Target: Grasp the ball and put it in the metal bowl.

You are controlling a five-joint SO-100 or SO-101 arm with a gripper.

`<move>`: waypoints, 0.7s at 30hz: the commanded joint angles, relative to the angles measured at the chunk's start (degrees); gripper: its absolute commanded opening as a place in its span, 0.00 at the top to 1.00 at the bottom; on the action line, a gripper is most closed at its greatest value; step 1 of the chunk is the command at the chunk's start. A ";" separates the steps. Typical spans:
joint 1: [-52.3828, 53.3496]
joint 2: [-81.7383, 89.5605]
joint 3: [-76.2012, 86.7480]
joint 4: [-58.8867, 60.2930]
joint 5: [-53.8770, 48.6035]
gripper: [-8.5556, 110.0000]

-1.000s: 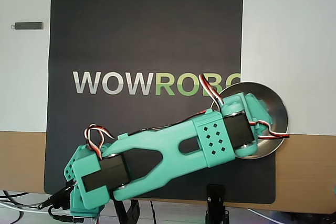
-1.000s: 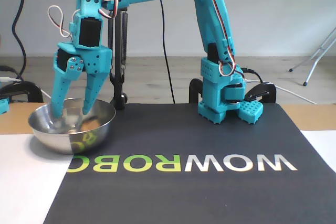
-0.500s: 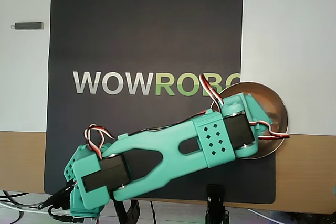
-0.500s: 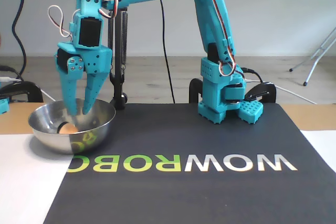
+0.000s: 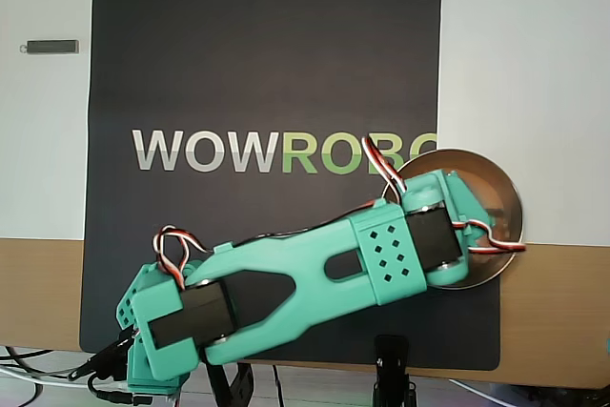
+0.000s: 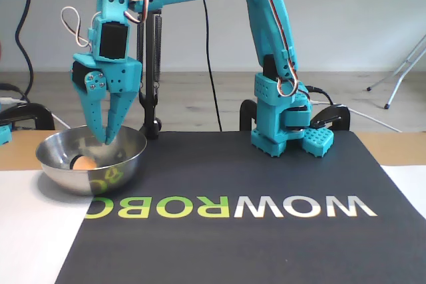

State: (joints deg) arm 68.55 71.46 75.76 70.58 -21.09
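The peach-orange ball [image 6: 84,162] lies inside the shiny metal bowl [image 6: 66,177], left of its middle in the fixed view. My teal gripper [image 6: 106,139] hangs point-down over the bowl, its tips just inside the rim and to the right of and above the ball, not touching it. The fingers [image 6: 94,112] meet at the tips and hold nothing. In the overhead view the bowl [image 5: 477,161] sits at the mat's right edge. My wrist [image 5: 434,226] covers most of it there and hides the ball and the fingertips.
A black mat [image 6: 266,231] with WOWROBO lettering covers the table's middle. My arm's base [image 6: 279,124] stands at its far edge in the fixed view, with a black clamp stand [image 6: 152,84] and cables beside it. A small dark bar [image 5: 52,46] lies on the white surface.
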 commanded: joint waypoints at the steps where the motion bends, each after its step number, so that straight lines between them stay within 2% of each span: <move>1: -0.97 5.10 -1.67 1.76 0.53 0.93; 8: -4.48 9.58 -1.67 7.29 1.14 0.93; 21: -17.31 16.79 -0.35 8.35 16.17 0.93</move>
State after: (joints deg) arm 53.26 84.38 75.76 78.66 -6.68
